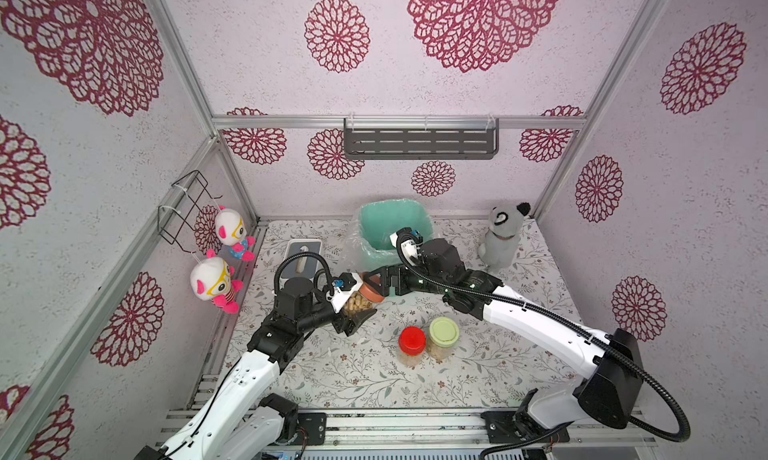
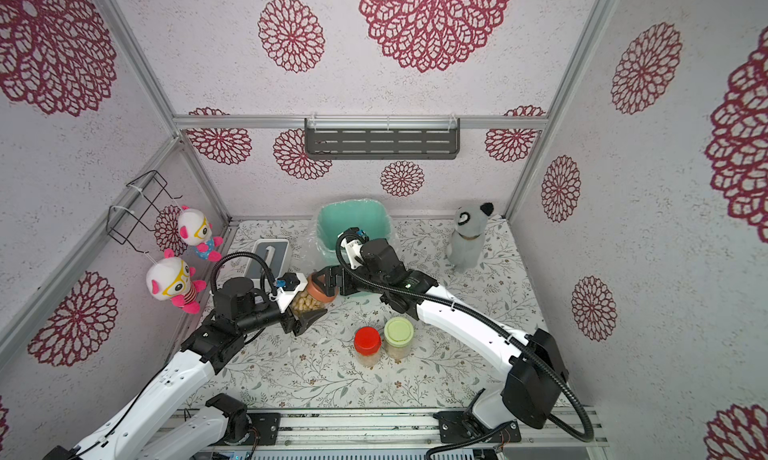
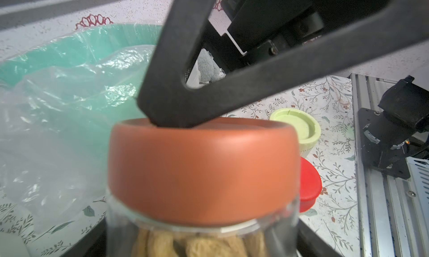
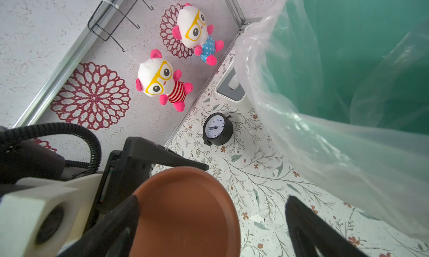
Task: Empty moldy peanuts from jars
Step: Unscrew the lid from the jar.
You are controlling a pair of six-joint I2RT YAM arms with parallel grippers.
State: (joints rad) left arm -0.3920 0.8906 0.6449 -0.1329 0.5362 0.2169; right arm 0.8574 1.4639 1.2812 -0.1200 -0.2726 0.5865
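Just in front of bin [image 1: 368,229]: brown-lid jar [image 1: 362,299], held off the table [image 1: 353,370], tilted, lid end toward bin.
Left claw [image 1: 356,308]: pinching jar's clear body below lid. Peanuts [image 3: 190,244] packed inside, none tipped out.
Right claw [image 4: 213,200]: spread wide, jaws straddling brown lid [image 4: 185,211]. One finger looks to touch lid at its edge, other stands apart, so not clamped.
Key relation: jar's long axis runs left claw to right claw, lid face pointing into right claw's gap. Right arm is nearer lid & nearer bin. Next move, as I judge it: close on rim, twist off w/ left claw bracing body.
Other jars: red-lid jar [image 1: 412,341] & green-lid jar [image 1: 444,333], upright, just beside each other, farther from bin than held jar, lids on.
Writing: no brand or label seen on jars/lids. Only readable marks are numerals on small black clock [image 4: 217,128] near bin.
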